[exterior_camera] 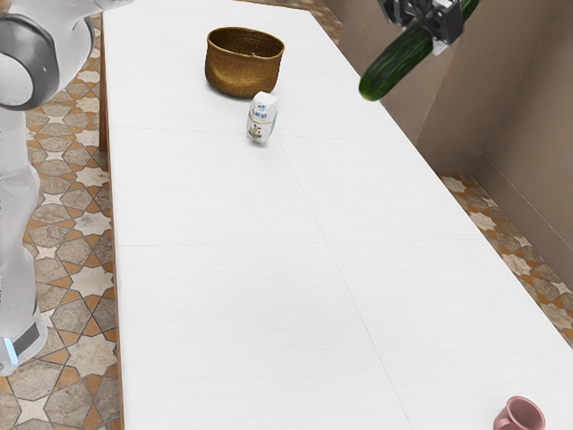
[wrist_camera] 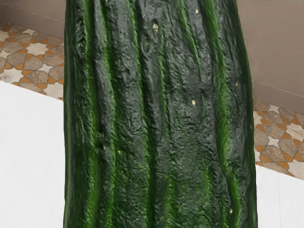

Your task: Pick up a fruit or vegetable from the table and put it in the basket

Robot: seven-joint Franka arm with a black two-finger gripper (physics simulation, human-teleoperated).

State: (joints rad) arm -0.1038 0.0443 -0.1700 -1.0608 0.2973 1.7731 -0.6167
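White tabletop (exterior_camera: 215, 197); gripper (exterior_camera: 431, 30), fingers clamped on cucumber (exterior_camera: 394, 67) — carry high past carton (exterior_camera: 261, 119), centre over basket (exterior_camera: 242, 75) — lower, release.

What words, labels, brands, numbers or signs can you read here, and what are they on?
White container: blue lettering near its top, too small to read; darker marks lower down, also unclear.
Basket, pink mug, cucumber: no text seen.
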